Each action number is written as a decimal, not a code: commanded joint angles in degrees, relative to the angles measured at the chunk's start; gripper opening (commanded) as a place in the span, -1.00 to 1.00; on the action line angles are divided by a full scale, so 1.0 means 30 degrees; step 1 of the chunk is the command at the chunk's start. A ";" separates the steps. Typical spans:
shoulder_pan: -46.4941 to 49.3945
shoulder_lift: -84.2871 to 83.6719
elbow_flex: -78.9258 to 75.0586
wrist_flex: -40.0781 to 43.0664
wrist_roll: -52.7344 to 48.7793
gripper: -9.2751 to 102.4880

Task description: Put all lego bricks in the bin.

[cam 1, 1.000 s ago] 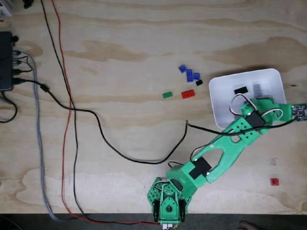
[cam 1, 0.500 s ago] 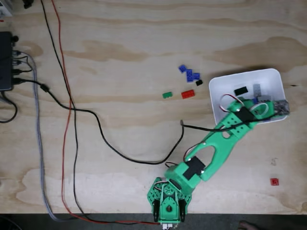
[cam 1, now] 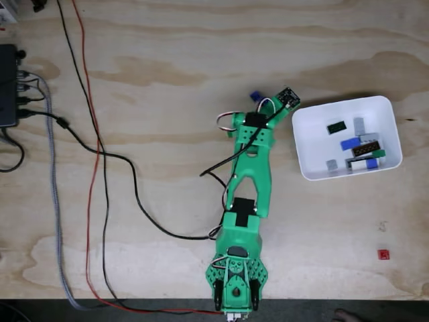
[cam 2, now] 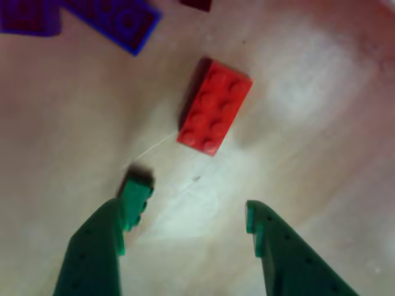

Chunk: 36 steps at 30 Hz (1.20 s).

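In the fixed view the green arm (cam 1: pixel 249 168) is stretched up across the wooden surface (cam 1: pixel 167 67), and its wrist is seen just left of the bin (cam 1: pixel 385 107). The white bin lies at the right side of the surface, and several lego bricks (cam 1: pixel 355 149) in black, grey, blue and green are gathered inside it. One blue brick (cam 1: pixel 255 96) is partly seen beside the wrist. A single small red brick (cam 1: pixel 383 254) is found well apart, near the lower right corner.

In the other view the hand (cam 2: pixel 191 213) is held released, with its two green fingers (cam 2: pixel 99 246) spread wide and nothing between them. A red brick (cam 2: pixel 214 106) lies flat on the surface just above the fingertips. A small green brick (cam 2: pixel 137 192) is seen beside the left fingertip. Blue bricks (cam 2: pixel 123 18) are seen at the top edge.
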 commanded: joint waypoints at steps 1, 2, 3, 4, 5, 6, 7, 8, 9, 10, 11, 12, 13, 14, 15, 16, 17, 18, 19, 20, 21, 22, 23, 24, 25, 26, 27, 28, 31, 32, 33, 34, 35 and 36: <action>0.0967 -0.0820 -0.0264 -0.1611 -0.0527 -0.45; 0.1084 -0.1025 -0.0264 -0.1699 -0.0703 -0.45; 0.1201 -0.1113 -0.0264 -0.1846 -0.0732 -0.45; 0.1289 -0.1201 -0.0264 -0.1963 -0.0820 -0.45; 0.1348 -0.1230 -0.0264 -0.2051 -0.0967 -0.45; 0.1406 -0.1260 -0.0264 -0.2139 -0.1025 -0.45; 0.1436 -0.1260 -0.0264 -0.2168 -0.1172 -0.45; 0.1436 -0.1260 -0.0264 -0.2256 -0.1289 -0.45; 0.1436 -0.1260 -0.0234 -0.2402 -0.1348 -0.45; 0.1465 -0.1260 -0.0234 -0.2549 -0.1494 -0.45; 0.1494 -0.1260 -0.0234 -0.2754 -0.1611 -0.45; 0.1553 -0.1260 -0.0234 -0.2959 -0.1787 -0.46; 0.1611 -0.1260 -0.0234 -0.3164 -0.1904 -0.48; 0.1699 -0.1318 -0.0264 -0.3311 -0.2051 -0.52; 0.1758 -0.1377 -0.0264 -0.3457 -0.2227 -0.61; 0.1758 -0.1406 -0.0205 -0.3574 -0.2256 -0.71; 0.1758 -0.1406 -0.0059 -0.3662 -0.2256 -0.80; 0.1699 -0.1289 0.0205 -0.3662 -0.2344 -0.83; 0.1641 -0.1025 0.0645 -0.3867 -0.2373 -0.83; 0.1641 -0.0703 0.1113 -0.4102 -0.2344 -0.83; 0.1670 -0.0322 0.1377 -0.4131 -0.2285 -0.83; 0.1787 0.0234 0.1641 -0.4189 -0.1934 -0.83; 0.1934 0.1055 0.1846 -0.4219 -0.1553 -0.83; 0.2051 0.2109 0.1992 -0.4043 -0.1201 -0.83; 0.2227 0.3574 0.2080 -0.3896 -0.0703 -0.83; 0.2520 0.5361 0.2168 -0.3896 -0.0234 -0.83; 0.2813 0.7295 0.2109 -0.3926 0.0293 -0.83; 0.3164 0.9082 0.1729 -0.3867 0.0586 -0.83; 0.4629 1.2422 -0.1260 -0.2461 0.0791 -0.84; 0.5215 1.2803 -0.2402 -0.1992 0.0557 -0.84; 0.5889 1.2891 -0.3311 -0.1641 0.0352 -0.84; 0.6797 1.2480 -0.3955 -0.1406 -0.0029 -0.84; 0.7793 1.1719 -0.4131 -0.1523 -0.0293 -0.84; 0.8701 1.0781 -0.3721 -0.1934 -0.0615 -0.84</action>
